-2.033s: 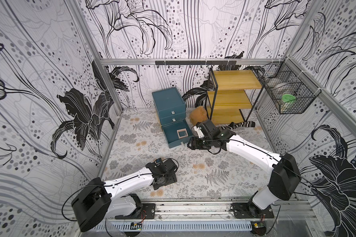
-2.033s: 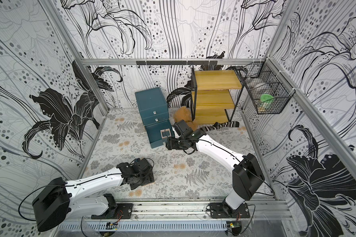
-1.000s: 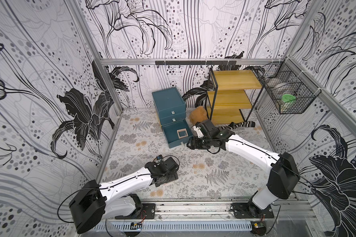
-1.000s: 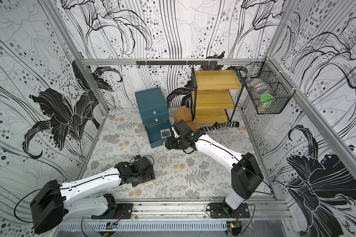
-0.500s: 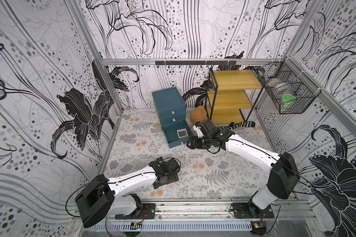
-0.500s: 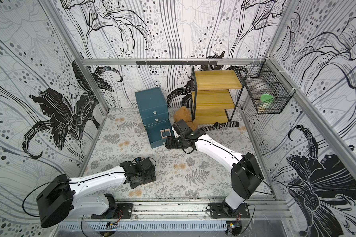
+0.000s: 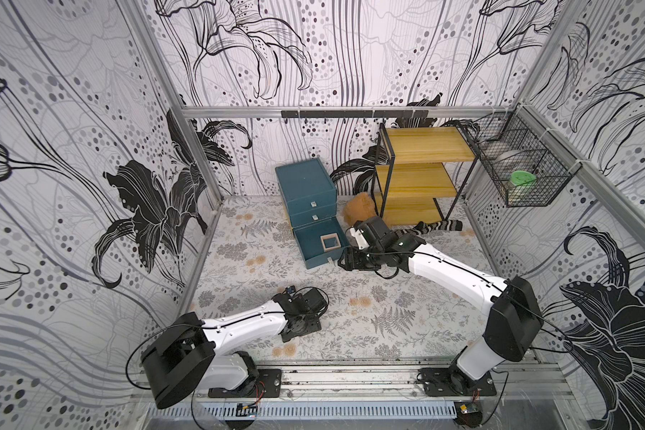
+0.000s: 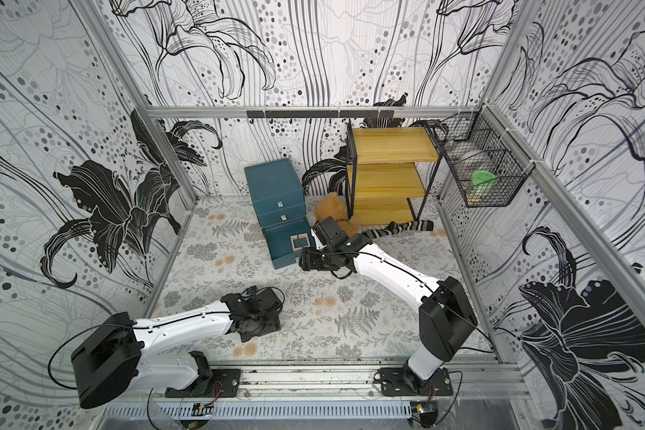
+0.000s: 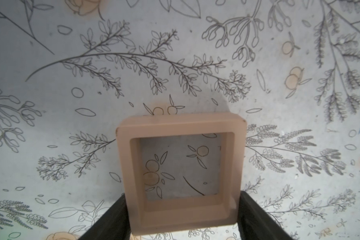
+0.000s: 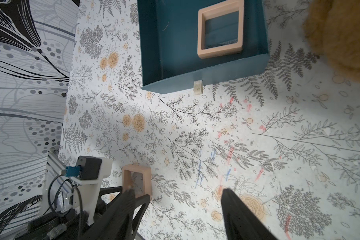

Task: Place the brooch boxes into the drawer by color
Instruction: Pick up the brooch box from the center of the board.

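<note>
Snugly between black left tool [image 9: 182, 218] fingers [image 9: 112, 220]: smooth pinkish clear-centred square box [image 9: 182, 204]

The bench [image 7: 388, 298] is pale grey, printed with grey ferns and sprigs and tan-orange roses; red and blue scribbles [image 10: 246, 105] mark it. The chest of drawers [image 7: 306, 182] is dark teal with pale knobs [image 7: 312, 203]. The small box [image 9: 181, 126] in the left wrist view has a pinkish-beige frame around a clear centre, and the box in the drawer [image 10: 220, 52] matches it. The shelf rack [image 7: 421, 149] is yellow wood in a black frame. The walls [image 7: 90, 149] are white with black and grey lilies and dots.
</note>
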{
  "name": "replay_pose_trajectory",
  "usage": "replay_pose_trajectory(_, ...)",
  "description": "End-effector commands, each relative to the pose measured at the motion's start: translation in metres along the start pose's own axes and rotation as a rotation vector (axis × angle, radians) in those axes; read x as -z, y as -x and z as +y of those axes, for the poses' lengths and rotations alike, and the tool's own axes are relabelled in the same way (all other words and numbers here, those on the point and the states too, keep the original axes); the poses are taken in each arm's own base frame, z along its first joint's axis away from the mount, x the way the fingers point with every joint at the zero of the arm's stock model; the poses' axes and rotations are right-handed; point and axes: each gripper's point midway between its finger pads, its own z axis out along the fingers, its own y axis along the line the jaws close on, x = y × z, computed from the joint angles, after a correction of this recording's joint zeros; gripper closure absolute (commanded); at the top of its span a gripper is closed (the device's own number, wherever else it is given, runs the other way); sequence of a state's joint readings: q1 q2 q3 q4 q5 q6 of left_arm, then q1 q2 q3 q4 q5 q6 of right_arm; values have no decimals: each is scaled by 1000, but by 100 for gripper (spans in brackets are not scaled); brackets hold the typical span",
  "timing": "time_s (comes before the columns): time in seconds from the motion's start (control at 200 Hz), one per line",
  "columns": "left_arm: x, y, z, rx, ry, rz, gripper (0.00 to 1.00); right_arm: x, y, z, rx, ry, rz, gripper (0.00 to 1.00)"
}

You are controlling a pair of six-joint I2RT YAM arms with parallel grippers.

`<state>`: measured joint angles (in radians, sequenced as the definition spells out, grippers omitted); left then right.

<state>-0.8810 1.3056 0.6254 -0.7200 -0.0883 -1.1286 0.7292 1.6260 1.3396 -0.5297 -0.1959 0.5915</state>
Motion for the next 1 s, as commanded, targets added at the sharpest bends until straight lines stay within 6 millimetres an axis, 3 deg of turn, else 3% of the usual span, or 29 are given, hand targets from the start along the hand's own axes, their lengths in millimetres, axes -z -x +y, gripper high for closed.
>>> replay_pose_trajectory(0.0,2,3,-1,-12,-6,-17,29,0,-3,3,-11,16,4,29)
replay_pose_trajectory(0.2,28,21,-23,-24,-47,-64,38,6,7,11,0,36,-24,29)
replay_pose_trajectory(0.391,50,53,-64,-50,-98,-95,45,11,29,9,2,29,-61,30)
replay_pose_trajectory(0.526,60,81,-81,-34,-118,-129,47,20,49,3,-10,23,-104,31)
replay_pose_trajectory(0.706,63,126,-91,-22,-111,-170,48,31,71,2,-9,24,-147,32)
replay_pose_trajectory(0.721,64,130,-93,-24,-111,-174,48,22,69,-2,-12,13,-130,32)
replay_pose_trajectory(0.776,65,145,-97,-24,-105,-186,48,20,73,-4,-14,9,-131,32)
replay_pose_trajectory(0.996,56,196,-103,1,-77,-221,49,26,103,-7,-34,16,-182,33)
